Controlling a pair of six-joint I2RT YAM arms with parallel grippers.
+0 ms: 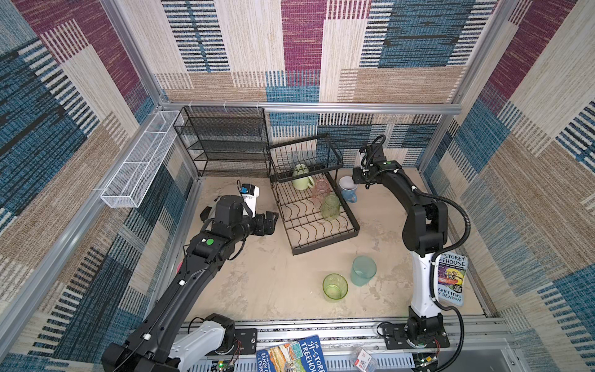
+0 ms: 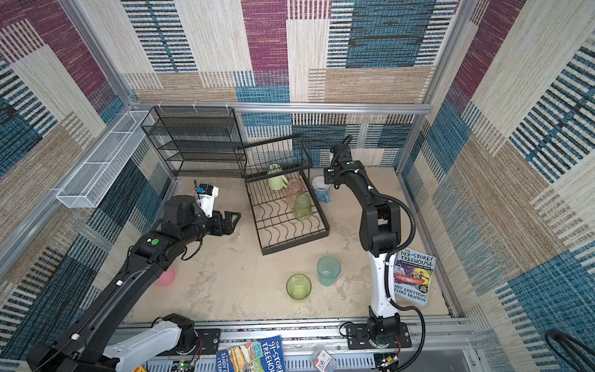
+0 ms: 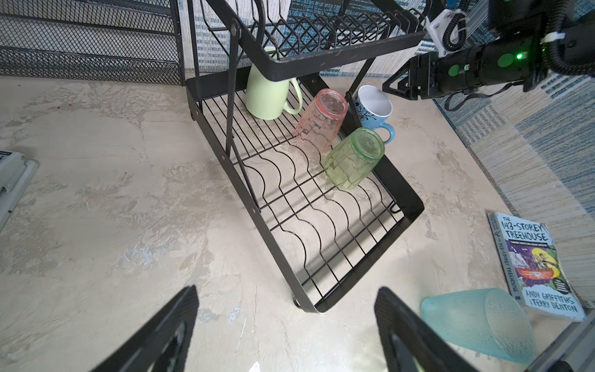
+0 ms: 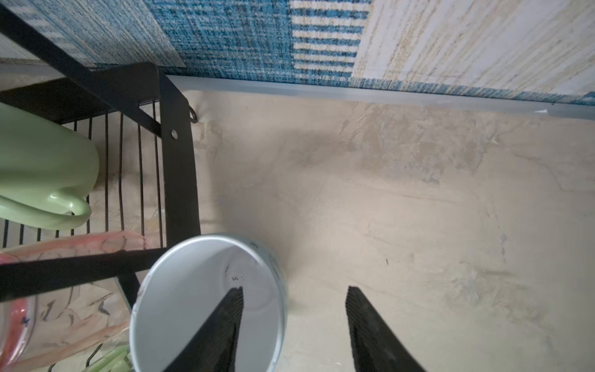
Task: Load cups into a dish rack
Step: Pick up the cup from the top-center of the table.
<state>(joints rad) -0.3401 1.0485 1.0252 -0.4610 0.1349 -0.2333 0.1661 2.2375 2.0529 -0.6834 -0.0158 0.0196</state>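
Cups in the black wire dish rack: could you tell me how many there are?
3, all on the lower tray: a pale green mug under the raised basket, a translucent pink tumbler beside it, a translucent green tumbler next along. None appears hidden.

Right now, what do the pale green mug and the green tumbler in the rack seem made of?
Pale green mug: probably glazed ceramic, opaque with a soft sheen. Green tumbler: tinted see-through plastic or glass, cannot tell which; the dish rack wires show through its faceted wall.

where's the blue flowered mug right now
In a top view the blue flowered mug stands upright on the table just outside the dish rack's right edge, beside the pink tumbler; the right gripper's jaws straddle its rim.
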